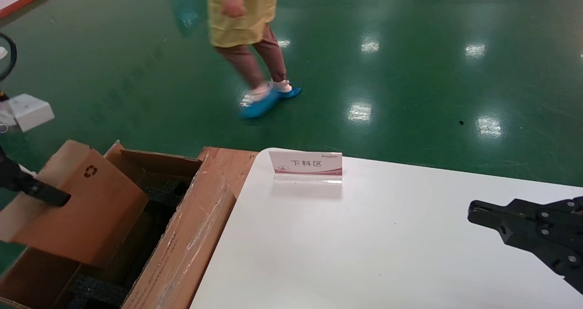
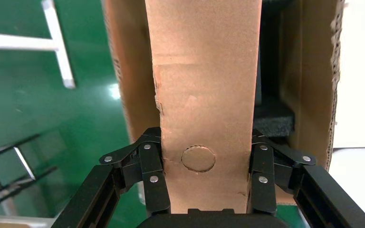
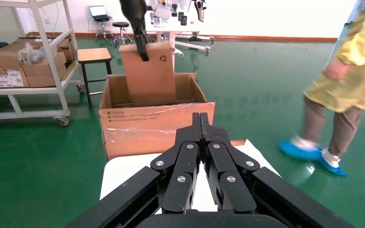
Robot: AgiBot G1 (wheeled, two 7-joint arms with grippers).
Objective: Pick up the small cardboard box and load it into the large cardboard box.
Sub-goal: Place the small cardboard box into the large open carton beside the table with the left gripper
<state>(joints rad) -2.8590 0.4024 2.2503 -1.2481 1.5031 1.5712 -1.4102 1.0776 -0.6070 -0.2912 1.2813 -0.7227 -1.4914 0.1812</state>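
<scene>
The small cardboard box (image 1: 86,204) is held by the left gripper (image 2: 204,185), whose fingers (image 2: 154,178) are pressed against its two broad sides. It is suspended tilted over the opening of the large cardboard box (image 1: 191,240), with its lower part already inside. Pick-up is judged complete; lowering and release are outstanding. The right gripper (image 3: 200,124) is parked above the white counter (image 1: 364,245), fingers brought together with nothing between them. A walking person (image 1: 248,35) is noted beyond.
</scene>
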